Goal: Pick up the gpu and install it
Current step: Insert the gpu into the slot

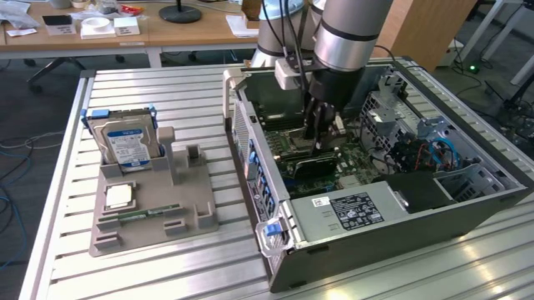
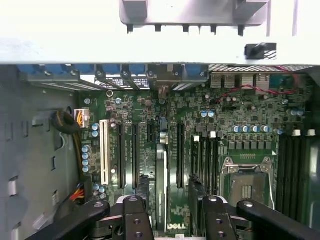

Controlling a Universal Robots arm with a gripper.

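The gpu is a thin dark card standing on edge on the green motherboard inside the open computer case. In the wrist view the gpu appears edge-on as a grey strip along an expansion slot. My gripper reaches straight down into the case, directly over the card. My gripper is open, one dark finger on each side of the card with a gap on both sides. Nothing is held.
The silver power supply fills the case's near end, with drive cages and blue cables toward the exterior view's right. On the slatted table, a grey holder carries a hard drive, a processor and a memory stick.
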